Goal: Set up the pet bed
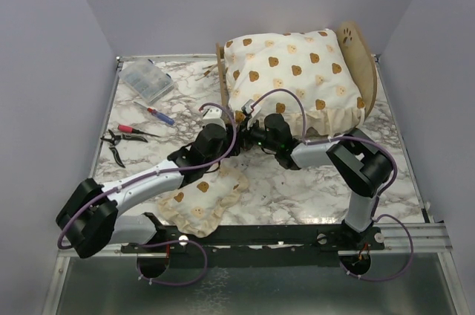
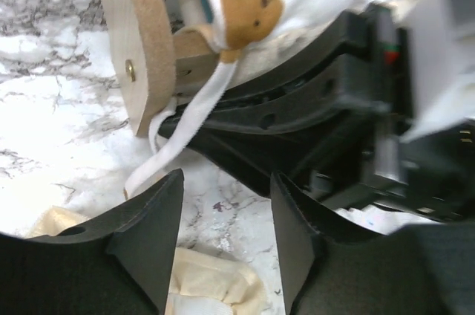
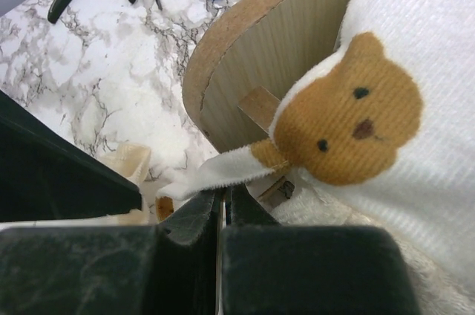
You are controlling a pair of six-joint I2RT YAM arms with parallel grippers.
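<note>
Risk: left gripper (image 2: 226, 181) open and empty, right gripper (image 3: 223, 200) shut beside the cushion (image 1: 289, 70) tie (image 2: 189, 125) on the pet bed (image 1: 364, 62) at the table's (image 1: 312, 189) far side, so a snagged tie could drag the cushion off.

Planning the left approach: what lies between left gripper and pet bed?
Left wrist view: a white fabric tie trails over bare marble between left gripper and pet bed.

A robot lab test cell: plain grey walls (image 1: 44, 70) box in a marble-patterned desk (image 1: 297, 189), with pliers (image 1: 113, 139), a screwdriver (image 1: 159, 115) and a clear parts box (image 1: 146, 81) lying at its left side.
</note>
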